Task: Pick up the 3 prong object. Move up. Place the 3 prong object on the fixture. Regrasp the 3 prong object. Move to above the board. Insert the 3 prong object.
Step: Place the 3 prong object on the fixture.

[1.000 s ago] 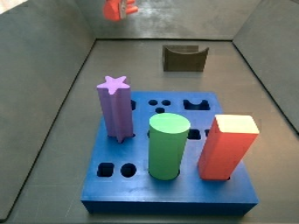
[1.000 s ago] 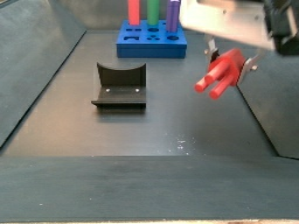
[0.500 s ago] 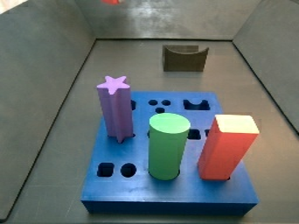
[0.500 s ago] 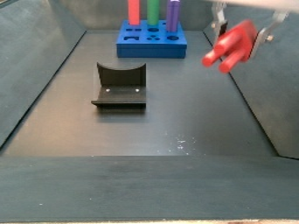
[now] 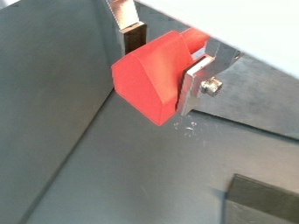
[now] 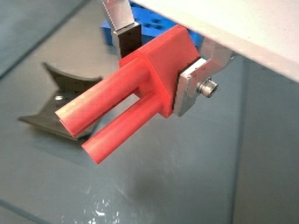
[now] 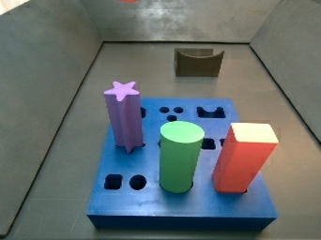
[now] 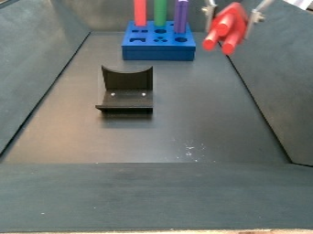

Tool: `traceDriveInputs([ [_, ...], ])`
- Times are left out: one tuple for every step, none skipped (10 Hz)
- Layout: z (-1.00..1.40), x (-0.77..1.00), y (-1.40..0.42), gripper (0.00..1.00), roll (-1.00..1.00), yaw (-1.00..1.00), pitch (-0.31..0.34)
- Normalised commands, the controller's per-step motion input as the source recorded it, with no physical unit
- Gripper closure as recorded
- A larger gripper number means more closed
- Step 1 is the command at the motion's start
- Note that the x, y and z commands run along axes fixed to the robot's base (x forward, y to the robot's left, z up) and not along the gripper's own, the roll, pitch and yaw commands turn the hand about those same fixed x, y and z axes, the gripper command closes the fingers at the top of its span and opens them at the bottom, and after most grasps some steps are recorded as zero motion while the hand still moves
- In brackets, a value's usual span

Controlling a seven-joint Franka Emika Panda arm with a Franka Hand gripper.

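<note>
Dark grey walls and floor enclose the board (image 7: pixel 186 183) with its pegs and, well apart from it, the fixture (image 8: pixel 124 89), its notch unoccupied. Over the last second the gripper (image 6: pixel 163 57) has climbed, lifting the 3 prong object (image 8: pixel 228 26) from mid-height to the upper edge in a side view. Its jaws are clamped on the red body, prongs jutting free, so the move up looks nearly done and the placing on the fixture comes next.

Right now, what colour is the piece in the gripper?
Plain red; the 3 prong object in the gripper shows best in a wrist view.
</note>
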Motion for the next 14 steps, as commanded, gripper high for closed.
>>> traceDriveInputs([
  [0.02,1.00,-0.38,1.00,-0.10,1.00,-0.120],
  [0.01,1.00,-0.35,1.00,-0.13,1.00,-0.127],
  [0.01,1.00,-0.30,1.00,-0.19,1.00,-0.136],
  [0.00,1.00,-0.28,1.00,-0.20,0.75,-0.104],
  [0.00,1.00,-0.25,1.00,-0.19,0.51,-0.077],
  [-0.01,1.00,-0.23,1.00,-0.16,0.32,-0.054],
  [-0.01,1.00,-0.21,1.00,-0.14,0.18,-0.029],
  [-0.02,1.00,-0.19,1.00,-0.13,0.10,-0.016],
  [-0.02,1.00,-0.17,1.00,-0.11,0.05,0.004],
  [-0.02,1.00,-0.15,1.00,-0.09,0.04,0.016],
  [-0.13,1.00,0.04,1.00,-1.00,0.00,0.074],
  [-0.13,1.00,0.06,1.00,-1.00,-0.01,0.079],
  [-0.12,1.00,0.07,1.00,-1.00,-0.02,0.081],
  [-0.08,1.00,0.06,1.00,-1.00,-0.03,0.098],
])
